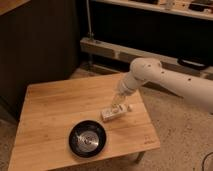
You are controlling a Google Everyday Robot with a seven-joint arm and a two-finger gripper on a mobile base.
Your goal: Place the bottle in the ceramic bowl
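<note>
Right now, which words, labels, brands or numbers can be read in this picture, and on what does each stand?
None can be read.
The bottle has a pale label, too blurred to read.
The ceramic bowl shows no text.
The gripper, just above the bottle, shows no marking.

The white arm (pixel 172 84) reaches in from the right side of the view, its long forearm sloping up and away behind the gripper (pixel 116 105). Directly above the gripper sits a bulky rounded joint (pixel 146 70), and from there the wrist (pixel 126 87) bends steeply downward and tapers. The gripper hangs at the lowest point of the arm, pointing down and a little toward the viewer's left. Its fingers (pixel 120 101) stand spread apart, with nothing clamped between them.
</note>
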